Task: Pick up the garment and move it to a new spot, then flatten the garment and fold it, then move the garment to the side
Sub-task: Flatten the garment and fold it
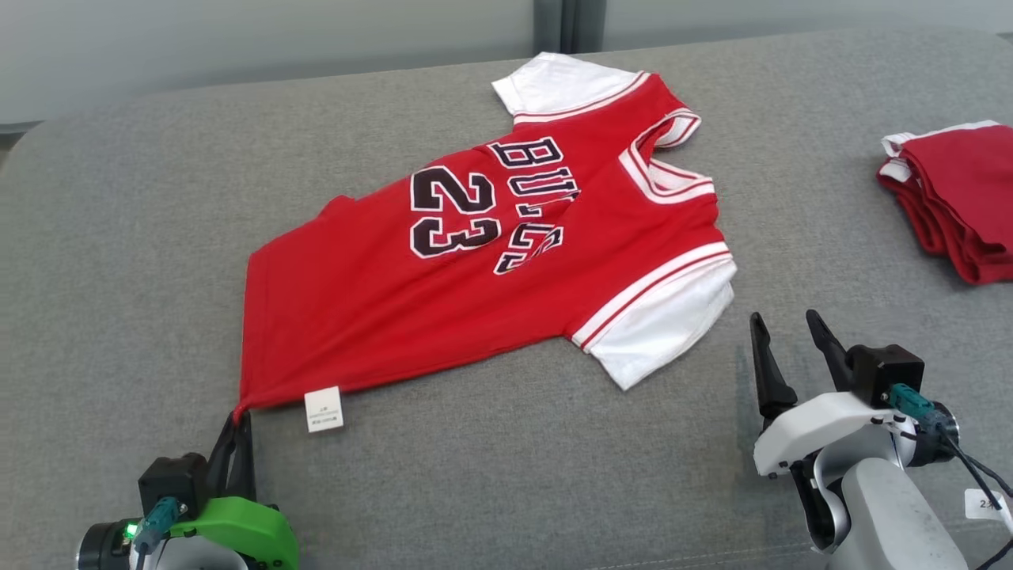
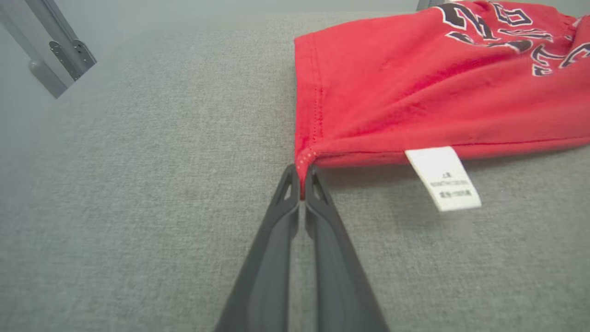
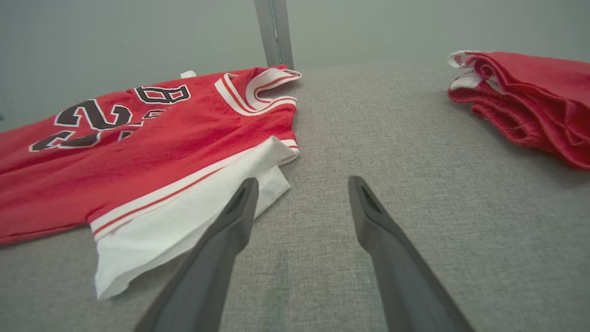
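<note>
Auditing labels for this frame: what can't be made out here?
- Care tag: print too small and blurred, left wrist and head views.
- Folded red pile: cut off by head view's right edge.
- Jersey corner: how much is pinched is hidden between the shut fingers of the left gripper.

Our left gripper (image 1: 240,418) sits low by the near left edge of the grey surface (image 1: 506,491). Its two dark fingers (image 2: 276,249) are pressed together, tips pinching the garment (image 1: 380,317) at one hem corner. A green wrist housing (image 1: 237,532) sits behind it.

Our right gripper (image 1: 786,318) is by the near right edge, fingers spread wide and pointing away from us. Behind it are a white wrist shell (image 1: 819,423) and a pale forearm (image 1: 890,514).
</note>
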